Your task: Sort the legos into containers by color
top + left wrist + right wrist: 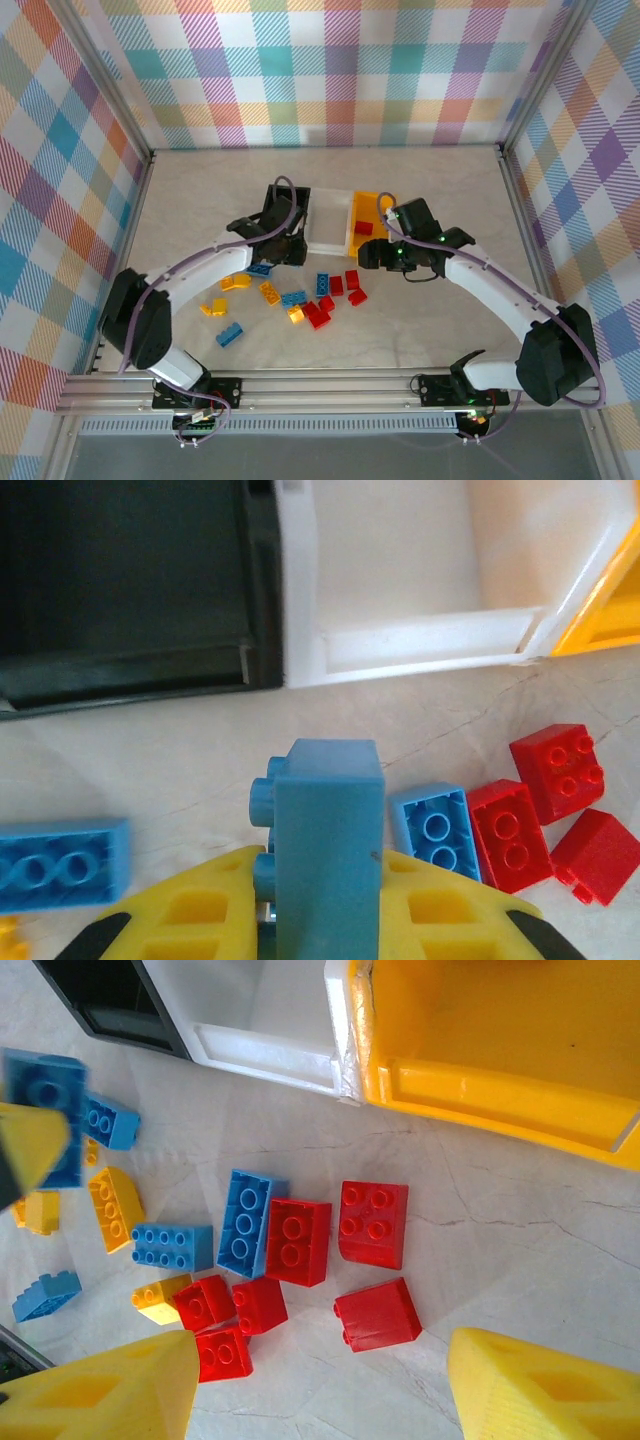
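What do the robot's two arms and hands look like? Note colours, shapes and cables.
They match. The left arm and right arm have white curved links and bulky black joints, with a thin purple cable running along each. The left hand and right hand each have a black housing and two chunky yellow fingers with hollow cut-outs.
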### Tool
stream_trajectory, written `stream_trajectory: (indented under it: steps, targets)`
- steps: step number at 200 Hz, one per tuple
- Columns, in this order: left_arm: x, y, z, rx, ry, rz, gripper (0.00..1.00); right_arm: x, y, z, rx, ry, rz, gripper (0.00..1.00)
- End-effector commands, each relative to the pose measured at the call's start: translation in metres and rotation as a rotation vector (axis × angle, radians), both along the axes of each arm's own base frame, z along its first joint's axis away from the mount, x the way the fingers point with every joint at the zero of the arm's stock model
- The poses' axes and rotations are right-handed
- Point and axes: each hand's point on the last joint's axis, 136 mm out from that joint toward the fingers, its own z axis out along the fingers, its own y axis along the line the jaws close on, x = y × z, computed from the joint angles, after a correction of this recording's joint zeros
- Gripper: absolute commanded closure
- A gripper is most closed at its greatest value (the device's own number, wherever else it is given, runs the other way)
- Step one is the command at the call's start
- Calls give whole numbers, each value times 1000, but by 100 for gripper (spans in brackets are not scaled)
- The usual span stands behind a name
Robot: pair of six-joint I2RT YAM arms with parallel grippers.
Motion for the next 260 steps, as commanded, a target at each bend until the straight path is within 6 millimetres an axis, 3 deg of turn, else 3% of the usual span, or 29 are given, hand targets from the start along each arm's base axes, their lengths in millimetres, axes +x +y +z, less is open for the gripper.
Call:
stream_trajectory:
  steps: [1,22,60,108,198,260]
  targets:
    - [4,20,28,82,-60,3,74,-3,9,-8,22,27,20,33]
    - [23,29,44,77,-92,26,74,-4,14,-8,24,30,31,33]
    - [65,33,56,60,-114,45,74,-10,17,-11,18,37,45,33]
    - [94,3,59,-19,-98,12,74,-17,10,-19,4,43,29,33]
    - [120,-68,9,-87,11,-70,74,-21,6,-25,-16,53,28,33]
    - [130,-85,-35,-45,78,-87,72,-30,-1,-36,-38,75,27,33]
